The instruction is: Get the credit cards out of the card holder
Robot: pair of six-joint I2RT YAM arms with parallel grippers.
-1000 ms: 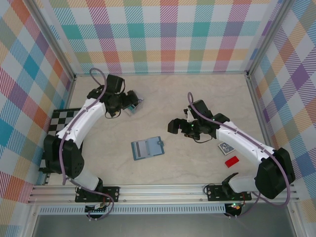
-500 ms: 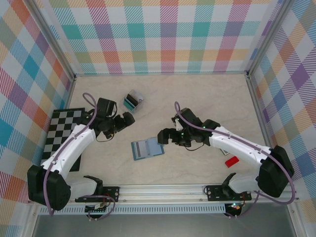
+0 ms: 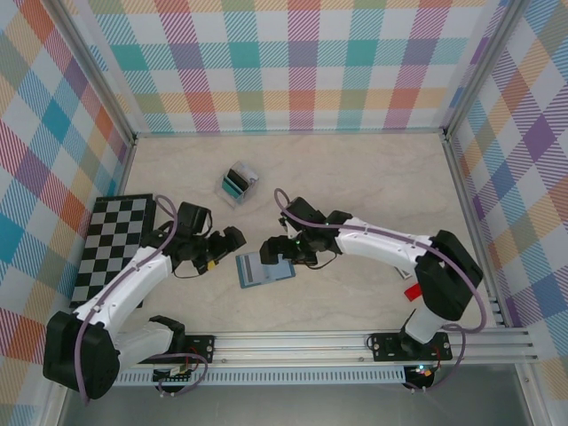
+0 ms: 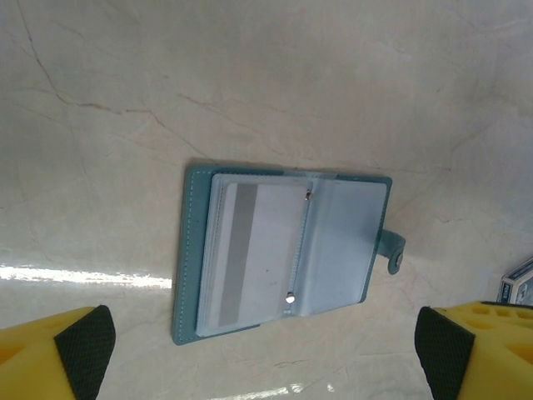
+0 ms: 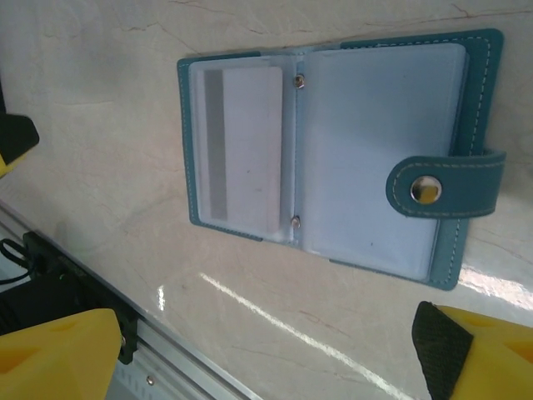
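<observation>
Lying opened flat on the pale marbled bench [image 3: 355,177], the slate-teal folding card holder [image 3: 257,270] sits near the front middle, between the two arms. Its long axis runs left to right in the top view, tilted a little, with the snap tab [image 5: 441,190] at the right end. A pale grey card with a dark stripe [image 4: 250,250] rests in the clear sleeve of the left panel. The right tool [image 3: 273,252] hangs over the holder's far right part, fingers spread wide. The left tool [image 3: 229,241] is just beside the holder's far left corner, also spread wide, its black pads [image 4: 82,357] at the bottom corners of its wrist view. The striped card lies on the left arm's side, so the left tool looks nearer to it, while the right seems placed to pin the tabbed panel. Which edge of the sleeve is open I cannot tell.
</observation>
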